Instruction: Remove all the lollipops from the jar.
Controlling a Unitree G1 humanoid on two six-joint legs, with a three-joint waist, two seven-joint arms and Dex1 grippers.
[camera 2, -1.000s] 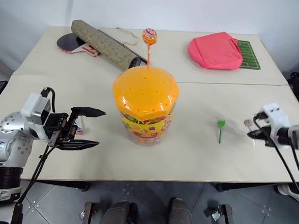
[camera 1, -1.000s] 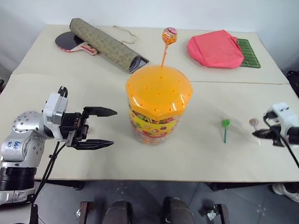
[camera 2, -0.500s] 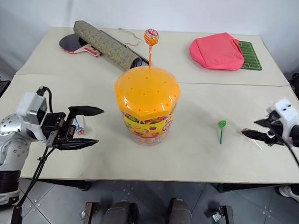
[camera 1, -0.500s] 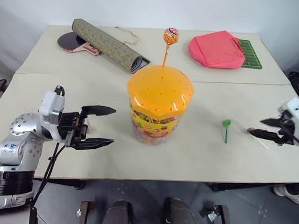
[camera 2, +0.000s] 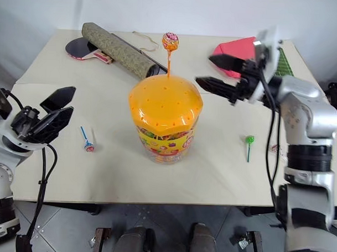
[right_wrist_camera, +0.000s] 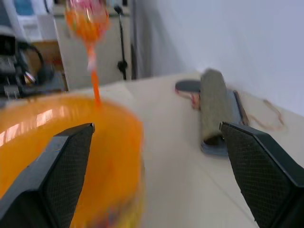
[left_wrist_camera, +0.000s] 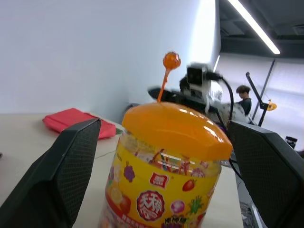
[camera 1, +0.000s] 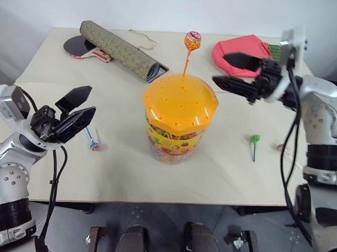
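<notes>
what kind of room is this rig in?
Probably a lab or office workspace: two plain tables pushed together, a ceiling strip light, and a person at equipment in the background, seen from the left wrist.

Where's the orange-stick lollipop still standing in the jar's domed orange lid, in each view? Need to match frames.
Left eye: orange-stick lollipop top centre, above the lid.
Right eye: left of top centre, stick running down into the lid.
Left wrist: upper middle, above the lid's crown.
Right wrist: top left, blurred.
Shared landmark: the domed orange lid of the clear plastic jar, directly under the lollipop in all four.
</notes>
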